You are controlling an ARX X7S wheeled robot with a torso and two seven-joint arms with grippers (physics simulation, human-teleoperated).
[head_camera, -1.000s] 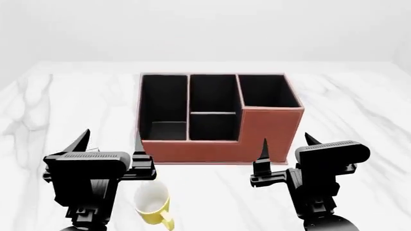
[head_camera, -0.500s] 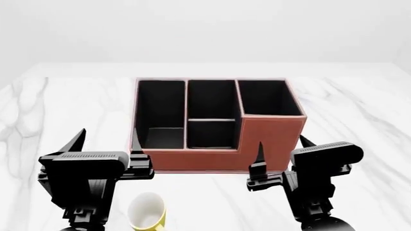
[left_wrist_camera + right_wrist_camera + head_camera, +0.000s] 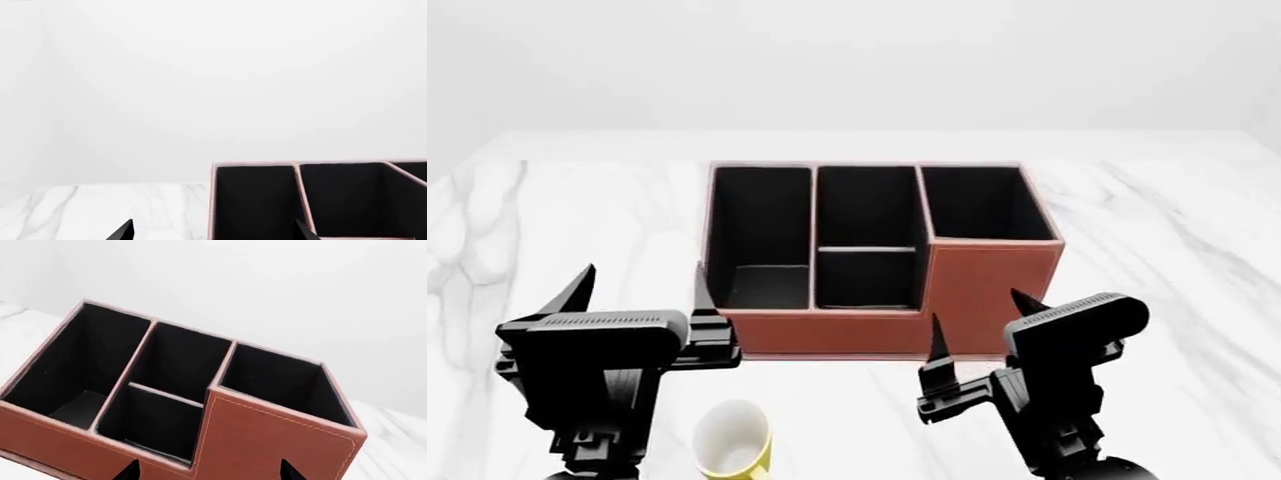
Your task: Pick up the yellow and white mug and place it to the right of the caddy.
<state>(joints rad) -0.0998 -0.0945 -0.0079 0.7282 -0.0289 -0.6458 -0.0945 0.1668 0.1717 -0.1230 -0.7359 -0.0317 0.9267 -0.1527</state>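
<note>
I see both claws spread apart and holding nothing — left claw [image 3: 634,288], right claw [image 3: 977,318]. The yellow and white mug [image 3: 733,441] sits on the tabletop [image 3: 1174,250], in front of the caddy [image 3: 994,285] — beside my left claw.

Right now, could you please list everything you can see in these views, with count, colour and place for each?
Small yellow mug with white inside: one, yellow and white, near table edge, in front of the caddy's left part, beside the left hand.
Large reddish-brown leather-look caddy with black-lined compartments: one, reddish-brown and black, mid-table, taller section at its right.
White marble table: one, white with grey veins, under everything.
Left hand: one, black, open, raised in front of the caddy's left corner, holding nothing.
Right hand: one, black, open, raised in front of the caddy's right part, holding nothing.
</note>
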